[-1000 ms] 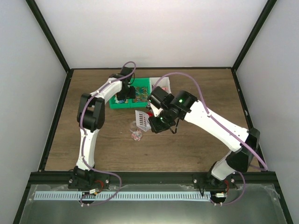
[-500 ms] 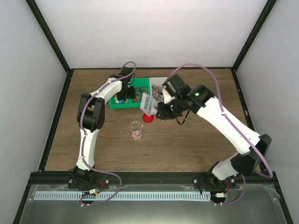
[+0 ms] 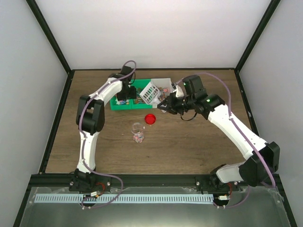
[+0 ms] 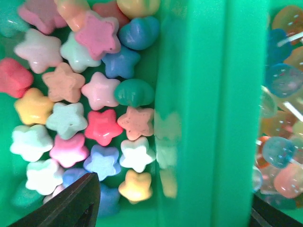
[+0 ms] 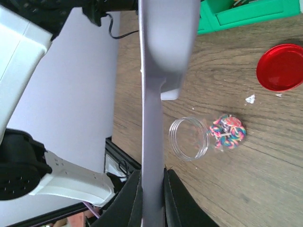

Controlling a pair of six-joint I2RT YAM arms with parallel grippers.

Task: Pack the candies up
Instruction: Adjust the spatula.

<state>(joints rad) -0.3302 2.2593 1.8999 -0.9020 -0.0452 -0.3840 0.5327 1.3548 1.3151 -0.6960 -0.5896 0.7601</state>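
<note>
My right gripper point(image 3: 166, 105) is shut on the handle of a white slotted scoop point(image 3: 148, 92), held over the green bin point(image 3: 119, 105) beside the white tub point(image 3: 166, 83). In the right wrist view the fingers point(image 5: 130, 189) clamp the scoop handle point(image 5: 152, 123). A clear jar point(image 3: 137, 128) stands on the table with a few mixed-colour candies point(image 5: 228, 132) in its bottom. My left gripper point(image 4: 173, 215) is open, low in the green bin, astride a divider wall point(image 4: 213, 113). Star-shaped candies point(image 4: 85, 113) fill the compartment on its left.
A round red lid point(image 3: 150, 118) lies on the wood between the jar and the bins; it also shows in the right wrist view point(image 5: 280, 67). Round translucent sweets point(image 4: 281, 118) fill the compartment right of the divider. A small white scrap point(image 5: 250, 98) lies near the lid.
My right gripper has carried the scoop from above the jar back and up to the bins, with the scoop head now over the green bin. The left arm has hardly moved.
</note>
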